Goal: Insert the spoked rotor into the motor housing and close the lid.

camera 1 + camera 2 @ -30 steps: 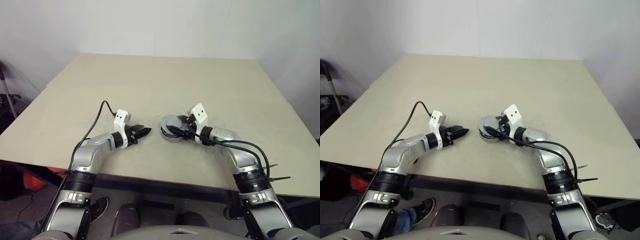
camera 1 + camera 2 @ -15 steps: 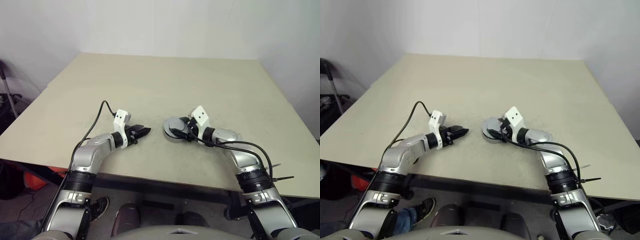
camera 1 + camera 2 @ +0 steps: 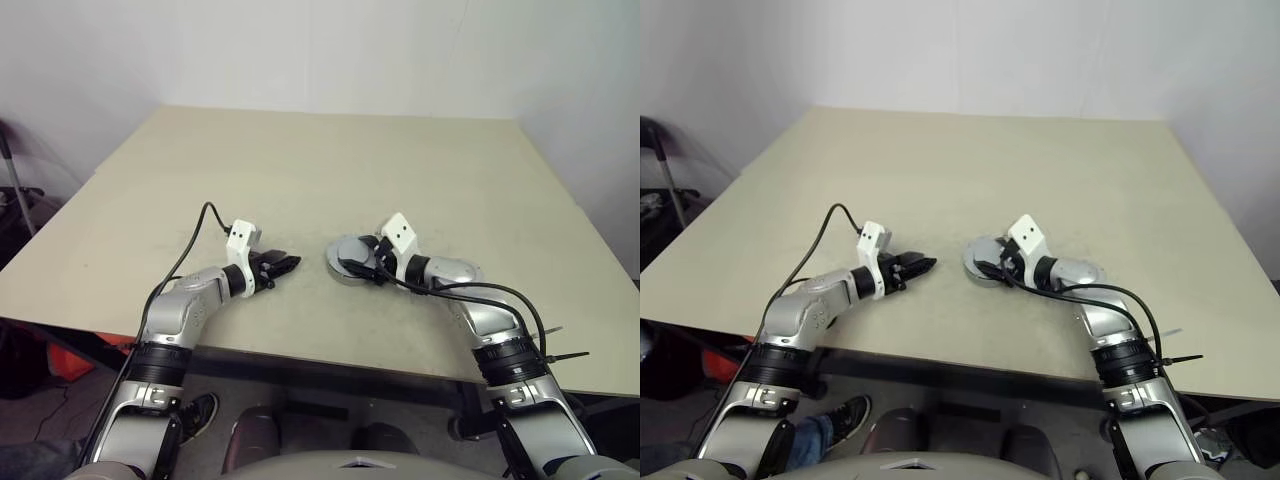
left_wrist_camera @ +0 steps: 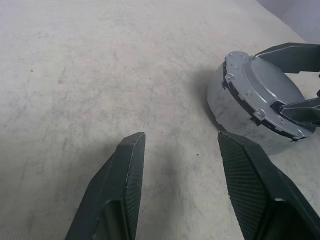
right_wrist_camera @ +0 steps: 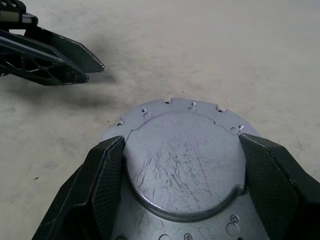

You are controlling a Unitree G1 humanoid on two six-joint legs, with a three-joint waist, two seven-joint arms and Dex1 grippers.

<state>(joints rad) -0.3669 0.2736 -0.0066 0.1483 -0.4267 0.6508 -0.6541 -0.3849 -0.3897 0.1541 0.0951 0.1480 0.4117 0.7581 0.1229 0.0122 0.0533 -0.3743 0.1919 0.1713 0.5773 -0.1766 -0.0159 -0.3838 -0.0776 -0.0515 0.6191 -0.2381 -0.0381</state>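
Observation:
The motor housing stands on the table near the front edge, a silver-grey drum. The lid, a dull-grey disc with a notched rim and a scratched raised centre, sits on top of it. My right gripper is shut on the lid, one black finger on each side of the raised centre. About a hand's width to the left, my left gripper hovers just above the table. It points at the housing, open, with nothing between its fingers. The spoked rotor is hidden.
The beige table stretches far ahead and to both sides of the housing. Its front edge runs just under my forearms. A white wall stands behind the table.
My right gripper has turned slightly with the lid, and the lid now lies flatter on the housing. The left arm has stayed still.

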